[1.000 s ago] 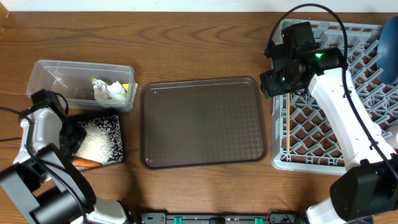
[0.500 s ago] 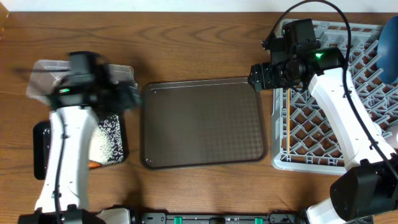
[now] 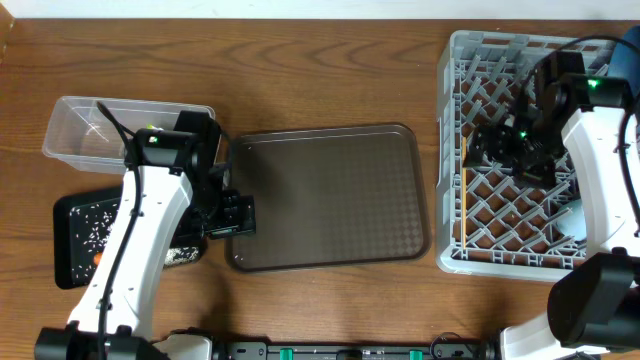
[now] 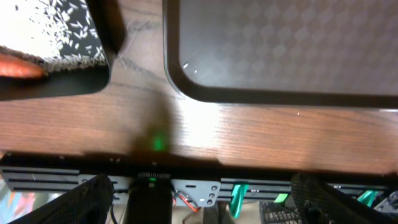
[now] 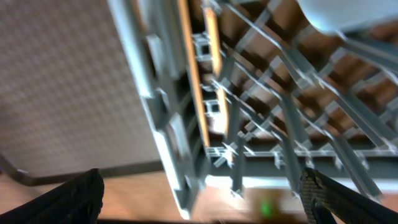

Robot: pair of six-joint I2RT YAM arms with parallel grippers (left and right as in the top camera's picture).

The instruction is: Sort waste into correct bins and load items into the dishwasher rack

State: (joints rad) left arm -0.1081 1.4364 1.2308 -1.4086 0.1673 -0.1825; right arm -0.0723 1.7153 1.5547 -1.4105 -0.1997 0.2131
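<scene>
My left gripper (image 3: 228,215) is open and empty, above the table at the brown tray's front left corner; its wrist view (image 4: 208,208) shows the fingers wide apart. The flat black tray (image 3: 70,255) holds loose rice (image 3: 92,226) and the orange carrot (image 4: 18,65). The clear tub (image 3: 85,125) stands behind it, its right part hidden by my arm. My right gripper (image 3: 505,150) is open and empty over the grey dishwasher rack (image 3: 470,50). The wooden chopsticks (image 5: 199,87) lie in the rack along its left wall. A pale bowl (image 5: 348,15) sits in the rack.
The brown serving tray (image 3: 330,195) lies in the middle between the bins and the rack. The dark-blue plate (image 3: 632,40) stands at the rack's far right corner. The table's front edge and the arm bases (image 4: 199,186) are just below my left gripper.
My left arm swung right and up from the black tray to the brown tray's front left corner. My right gripper moved from the rack's left edge to above its middle.
</scene>
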